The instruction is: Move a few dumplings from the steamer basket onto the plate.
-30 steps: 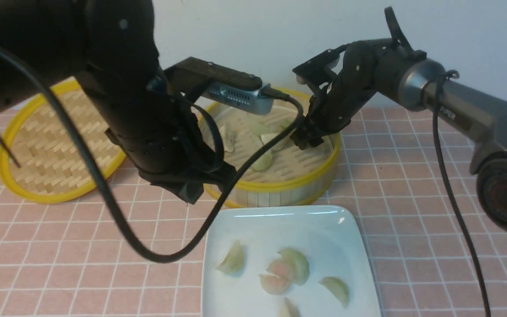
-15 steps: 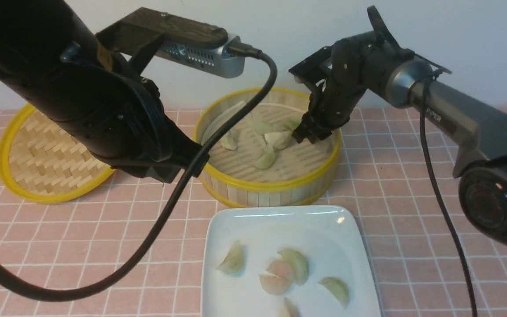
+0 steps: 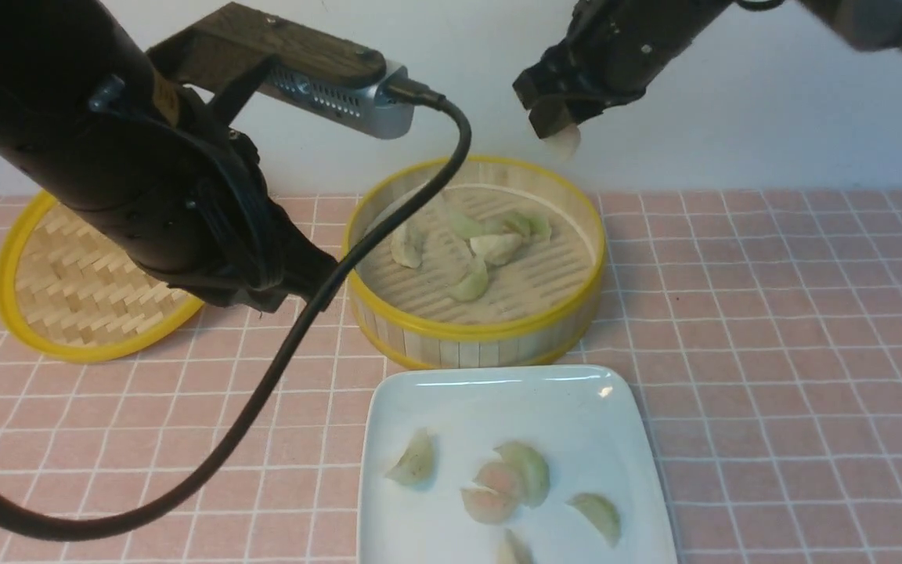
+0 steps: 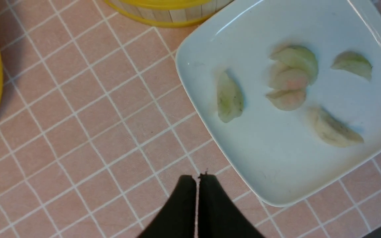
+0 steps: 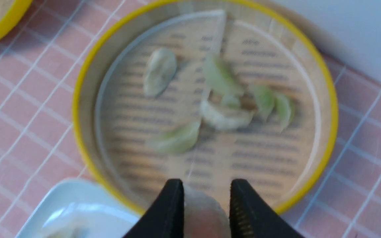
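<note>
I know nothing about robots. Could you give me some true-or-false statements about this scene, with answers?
1. The right claw grips a dumpling. True.
2. The steamer basket is empty. False: several dumplings lie in it.
3. The left claw is shut, holding nothing. True.
4. The plate is bare. False: dumplings lie on it.
5. The woven lid covers the basket. False: it lies on the table beside it.
</note>
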